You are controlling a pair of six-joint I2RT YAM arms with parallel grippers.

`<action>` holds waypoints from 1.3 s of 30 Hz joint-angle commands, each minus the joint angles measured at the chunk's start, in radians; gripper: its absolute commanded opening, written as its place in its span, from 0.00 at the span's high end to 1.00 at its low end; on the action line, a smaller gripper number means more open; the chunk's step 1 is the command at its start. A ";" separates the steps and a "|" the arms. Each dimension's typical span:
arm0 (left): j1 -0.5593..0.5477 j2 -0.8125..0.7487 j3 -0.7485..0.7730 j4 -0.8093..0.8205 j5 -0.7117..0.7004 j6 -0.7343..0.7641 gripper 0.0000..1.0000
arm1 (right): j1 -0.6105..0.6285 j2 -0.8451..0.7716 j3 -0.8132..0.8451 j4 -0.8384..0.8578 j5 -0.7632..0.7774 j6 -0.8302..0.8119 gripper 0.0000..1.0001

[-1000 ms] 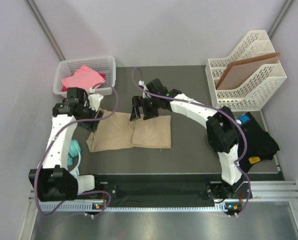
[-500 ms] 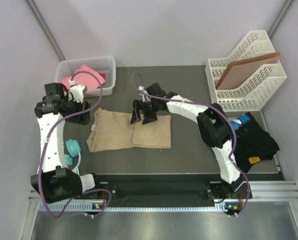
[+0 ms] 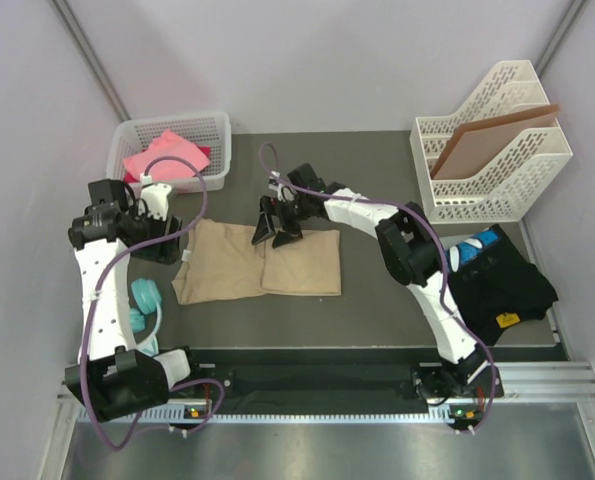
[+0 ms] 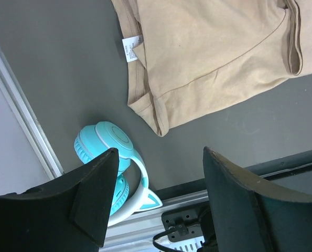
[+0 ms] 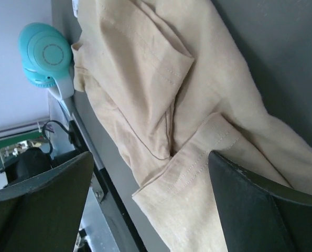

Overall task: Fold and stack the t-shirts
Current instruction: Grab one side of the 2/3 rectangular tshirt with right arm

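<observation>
The dark grey surface (image 3: 377,300) carries the large tan cloth t-shirt (image 3: 262,262) at its middle. The shirt is already doubled into a rough rectangle with a ridge down its centre, so I judge that folding it is the step in hand, and that the fold is partly done.

The black cloth t-shirt (image 3: 517,285) lies heaped at the right edge with a small blue piece (image 3: 484,241) on it, too small to identify. The pink cloth t-shirt (image 3: 162,155) sits in the white mesh basket (image 3: 217,130) at the far left. Nothing is stacked yet.

The right gripper (image 3: 277,225) hangs over the tan shirt's far edge, jaws apart and empty. The left gripper (image 3: 169,243) stands just beside the shirt's left edge, jaws likewise apart and holding nothing. The next move probably calls for each to come down on an edge, pinch every layer there, and carry it across without dragging the cloth beneath.

Only the overhead view gives the whole layout and the other shirts. The right wrist view alone shows a stitched sleeve (image 5: 156,58) turned back over the body and loose wrinkles that want smoothing. The left wrist view shows that the teal round headphones (image 4: 106,152) lie near the shirt's corner but apart from it. It also shows the small white neck label (image 4: 131,47) sticking out past the hem.
</observation>
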 commanded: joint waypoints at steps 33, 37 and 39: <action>0.011 -0.145 0.017 -0.099 0.068 0.007 0.29 | -0.334 -0.564 -0.914 0.290 0.027 -0.024 0.21; 0.011 -0.141 0.028 -0.104 0.067 0.004 0.28 | -0.330 -0.501 -0.951 0.431 -0.021 0.063 0.24; 0.011 -0.138 0.032 -0.107 0.067 0.001 0.28 | -0.325 -0.473 -0.973 0.465 -0.022 0.082 0.26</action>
